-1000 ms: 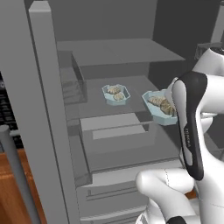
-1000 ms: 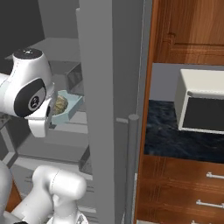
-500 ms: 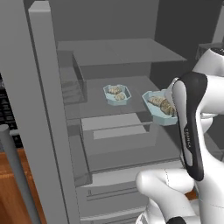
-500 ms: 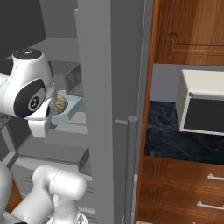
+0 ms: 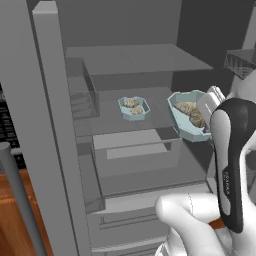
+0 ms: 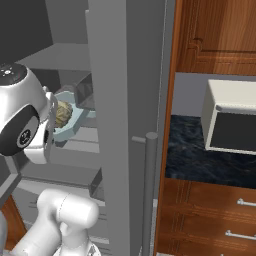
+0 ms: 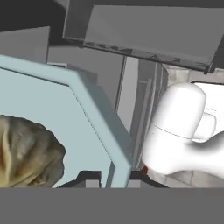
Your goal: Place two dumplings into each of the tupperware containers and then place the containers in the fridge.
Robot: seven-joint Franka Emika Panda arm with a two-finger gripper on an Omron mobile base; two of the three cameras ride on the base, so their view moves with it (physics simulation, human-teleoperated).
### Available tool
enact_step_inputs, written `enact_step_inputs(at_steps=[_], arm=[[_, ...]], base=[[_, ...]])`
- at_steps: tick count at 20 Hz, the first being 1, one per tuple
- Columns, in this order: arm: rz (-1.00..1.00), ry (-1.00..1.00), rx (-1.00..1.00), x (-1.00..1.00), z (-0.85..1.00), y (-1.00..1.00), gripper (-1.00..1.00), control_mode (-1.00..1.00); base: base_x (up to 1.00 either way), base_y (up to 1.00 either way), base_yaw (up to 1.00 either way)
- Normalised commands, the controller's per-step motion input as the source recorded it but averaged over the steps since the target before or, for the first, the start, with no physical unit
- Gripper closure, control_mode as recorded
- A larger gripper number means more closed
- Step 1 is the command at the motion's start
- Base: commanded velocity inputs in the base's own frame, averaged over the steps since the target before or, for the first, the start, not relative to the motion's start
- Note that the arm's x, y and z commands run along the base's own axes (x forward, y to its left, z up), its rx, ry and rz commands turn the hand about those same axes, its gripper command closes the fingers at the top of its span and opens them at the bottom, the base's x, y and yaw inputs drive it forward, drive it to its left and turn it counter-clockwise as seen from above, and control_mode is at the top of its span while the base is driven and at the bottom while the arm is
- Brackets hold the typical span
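Pale-blue plastic is pinched in your claw (image 7: 114,177): it is clamped narrow on the rim of the second tupperware container (image 5: 189,116), which hangs tilted just in front of the fridge (image 5: 130,65) shelf with dumplings (image 5: 192,112) inside. Further in on that shelf, the first container (image 5: 134,107) already sits loaded. You look to be on the last step. Next, lift the tray upward, to the level of the shelf above.

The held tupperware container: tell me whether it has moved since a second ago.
Yes. The held container has moved a little higher and further from the container on the fridge shelf.
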Motion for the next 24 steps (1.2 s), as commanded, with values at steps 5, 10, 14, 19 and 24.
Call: enact_step_inputs(at_steps=[5,10,14,19,24], arm=[[0.0,-0.35,0.0,-0.28,0.52,0.0,1.0,-1.0],[0.0,-0.21,0.0,0.16,0.7,0.0,1.0,-1.0],[0.0,-0.04,0.0,0.81,0.45,0.0,1.0,-1.0],[0.0,0.02,0.0,1.0,0.22,0.0,1.0,-1.0],[0.0,0.06,0.0,1.0,0.14,0.0,1.0,-1.0]], base=[[0.0,0.0,0.0],[0.0,0.0,0.0],[0.0,0.0,0.0],[0.0,0.0,0.0],[0.0,0.0,0.0]])
